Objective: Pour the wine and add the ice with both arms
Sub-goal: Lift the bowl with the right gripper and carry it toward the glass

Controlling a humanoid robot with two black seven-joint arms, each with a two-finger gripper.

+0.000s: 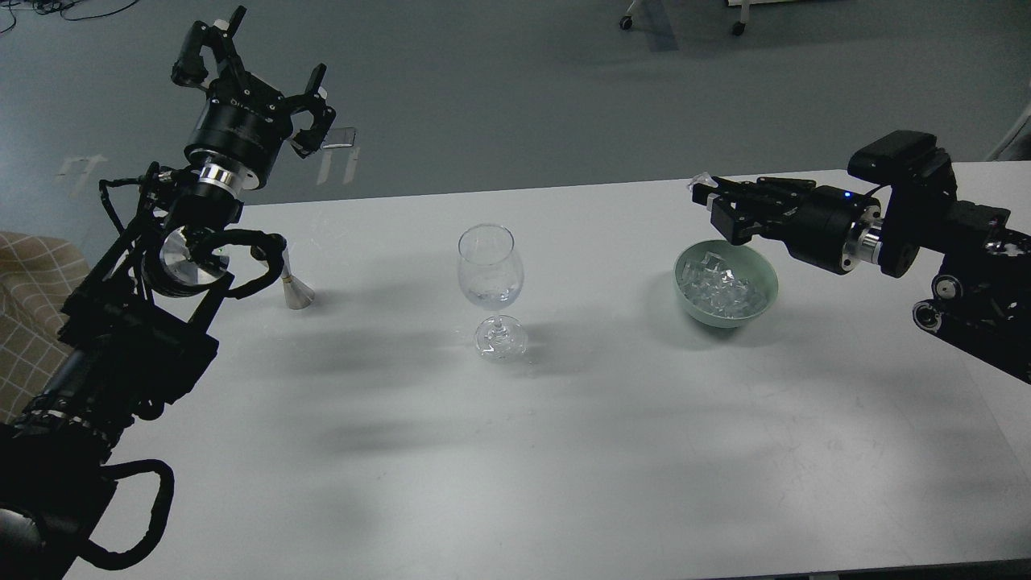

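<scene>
A tall clear stemmed wine glass (490, 278) stands upright mid-table. A pale green bowl (763, 300) to its right holds the ice (719, 287), a heap of small clear cubes. My right gripper (704, 192) hangs above the bowl's far rim, its fingers close together with a small clear ice cube (699, 182) glinting at their tips. My left gripper (262, 52) is open and empty, held high above the table's far left edge, well away from the glass.
A small silver cone-shaped object (297, 293) stands on the white table (564, 451) left of the glass, next to my left arm. A second table (958, 189) adjoins at the right. A beige checked cloth (28, 278) lies off the left edge.
</scene>
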